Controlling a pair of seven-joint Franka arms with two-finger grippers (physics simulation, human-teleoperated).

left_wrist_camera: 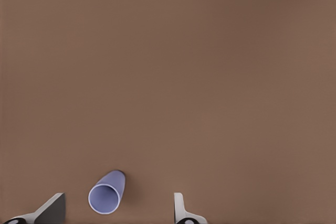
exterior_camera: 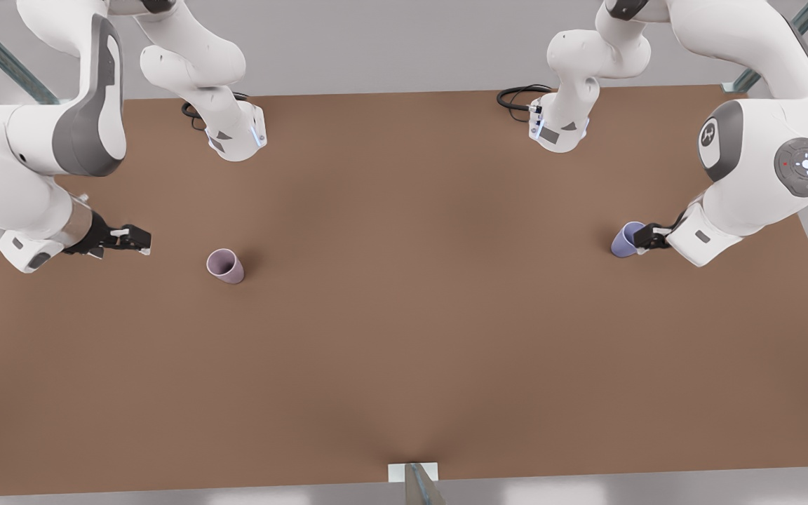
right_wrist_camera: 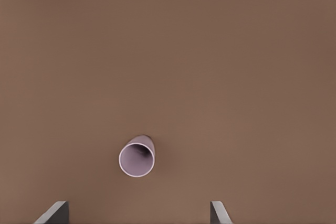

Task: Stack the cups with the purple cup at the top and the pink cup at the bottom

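1. Front view. Cups stand upright and well apart on the brown table [exterior_camera: 404, 337]. The pink cup [exterior_camera: 226, 266] is on the front view's left, mouth up. The right end effector [exterior_camera: 139, 240] lies low beside it, toward the picture's left edge, near but not touching; whether its fingers are parted cannot be told here. The purple cup [exterior_camera: 627, 239] is on the front view's right, with the left end effector [exterior_camera: 643, 237] right against its side. Contact cannot be confirmed from this angle. Each arm is nearer one cup: right arm to pink, left arm to purple.

2. Left wrist view. The purple cup [left_wrist_camera: 107, 195] is upright, with its open mouth toward the camera. It sits between the two fingertips [left_wrist_camera: 179, 207] of the left end effector [left_wrist_camera: 118, 208], closer to one finger than the other, with table showing on both sides. Fingers are spread and grasp nothing.

3. Right wrist view. The pink cup [right_wrist_camera: 137, 156] is upright, rim facing the camera. It lies ahead of the right end effector [right_wrist_camera: 139, 212], roughly on the line between its fingertips [right_wrist_camera: 218, 211] but not yet between them. Fingers are spread wide and hold nothing.

4. Judgement. The purple cup must travel to the pink one, so the coming move likely turns on the left end effector closing across that cup's vertical axis. The off-centre gap may nudge the cup sideways.
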